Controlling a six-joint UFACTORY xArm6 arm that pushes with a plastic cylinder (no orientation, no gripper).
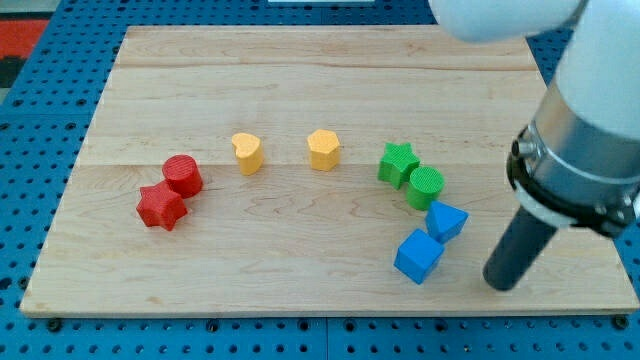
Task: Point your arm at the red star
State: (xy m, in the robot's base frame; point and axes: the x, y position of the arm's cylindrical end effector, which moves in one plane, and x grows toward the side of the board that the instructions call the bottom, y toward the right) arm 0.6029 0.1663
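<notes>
The red star (160, 207) lies on the wooden board (300, 70) at the view's left, touching a red cylinder (184, 174) just above and to its right. My tip (501, 283) rests on the board at the view's lower right, far from the red star. It stands just to the right of a blue cube (418, 257) and a blue triangular block (446, 220), apart from both.
A yellow heart (248, 153) and a yellow hexagonal block (324, 150) sit mid-board. A green star (398, 163) and a green cylinder (426, 187) lie together right of them. The arm's white body (590, 120) fills the view's upper right.
</notes>
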